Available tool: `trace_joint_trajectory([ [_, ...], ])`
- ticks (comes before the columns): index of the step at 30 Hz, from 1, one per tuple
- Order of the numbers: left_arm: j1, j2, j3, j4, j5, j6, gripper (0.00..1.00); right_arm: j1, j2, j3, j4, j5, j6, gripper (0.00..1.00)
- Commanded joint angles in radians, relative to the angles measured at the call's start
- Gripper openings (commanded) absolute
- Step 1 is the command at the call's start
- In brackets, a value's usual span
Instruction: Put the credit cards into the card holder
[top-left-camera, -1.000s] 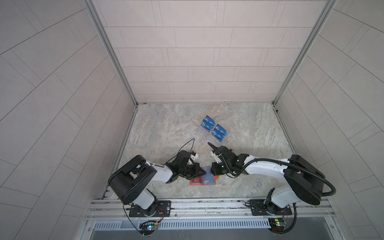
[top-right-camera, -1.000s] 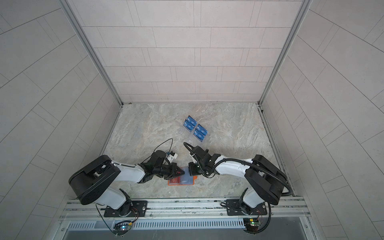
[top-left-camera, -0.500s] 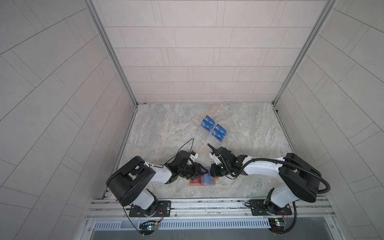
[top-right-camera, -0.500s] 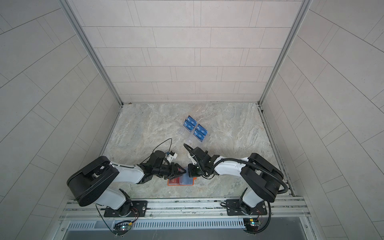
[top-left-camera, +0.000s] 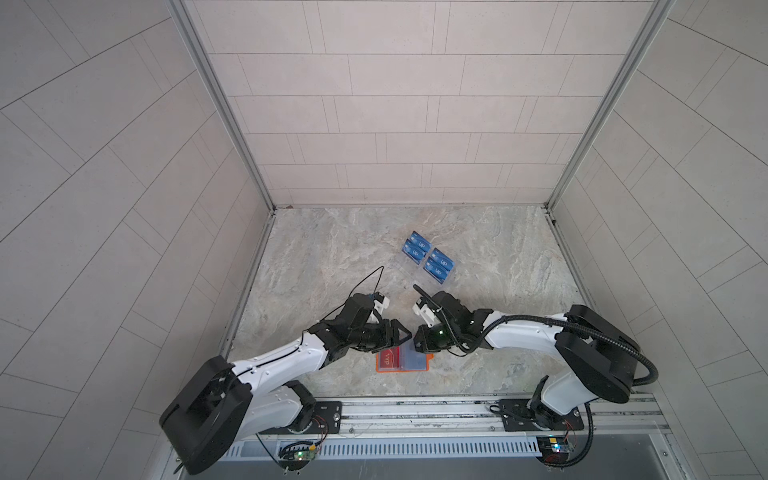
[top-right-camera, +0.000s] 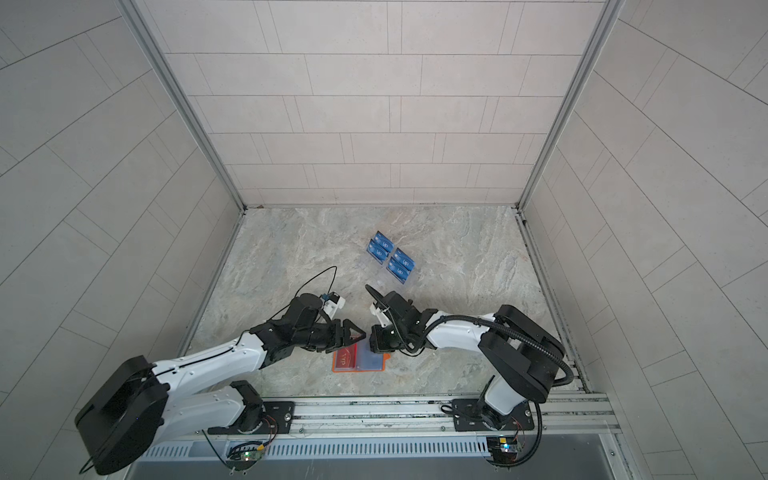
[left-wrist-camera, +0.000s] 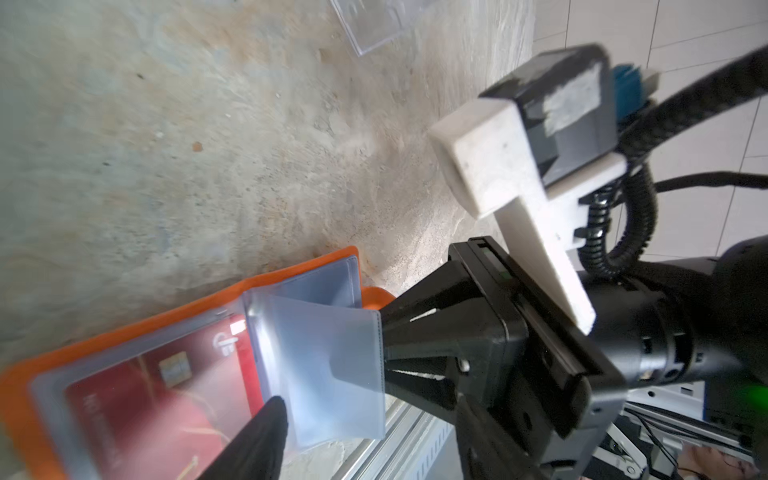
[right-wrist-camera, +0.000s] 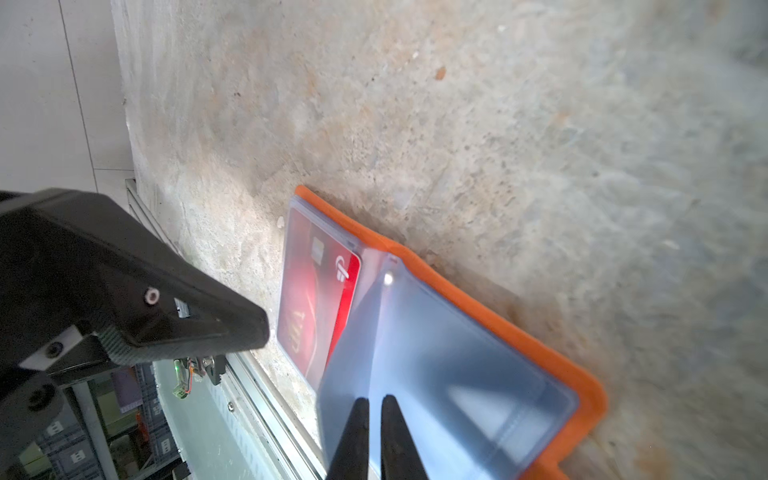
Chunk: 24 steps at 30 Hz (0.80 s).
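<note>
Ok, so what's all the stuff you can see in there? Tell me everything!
card holder: one, orange, lying open near the table's front edge
red card: one, red with gold letters, inside the holder's sleeve on the left arm's side
clear sleeve: one, see-through, lifted up from the holder's other half
blue cards: four showing, blue, on the clear stand, farther back
clear stand: one, see-through, behind the holder
table: one, grey-beige stone look, under everything
left gripper: one, black, open and empty, by the red card
right gripper: one, black, shut on the clear sleeve's edge
</note>
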Motion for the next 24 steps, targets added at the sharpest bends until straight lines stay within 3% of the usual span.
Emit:
trace_joint_trajectory([
  [1,0.027,-0.087,0.006,-0.193,-0.186,-0.006,0.63,0.003,0.03,0.007,0.111,-0.06,0.071,0.12],
  [4,0.032,-0.124,0.029,-0.29,-0.277,0.026,0.58,0.018,0.061,0.051,0.083,-0.069,0.054,0.12],
  [9,0.032,-0.137,-0.016,-0.32,-0.302,0.019,0.55,0.046,0.117,0.107,0.077,-0.078,0.046,0.12],
  [16,0.032,-0.15,-0.019,-0.413,-0.367,0.054,0.56,0.065,0.129,0.139,0.064,-0.055,0.047,0.23],
  [24,0.034,-0.194,-0.054,-0.382,-0.301,0.051,0.61,0.082,0.199,0.145,0.082,-0.045,0.039,0.21],
])
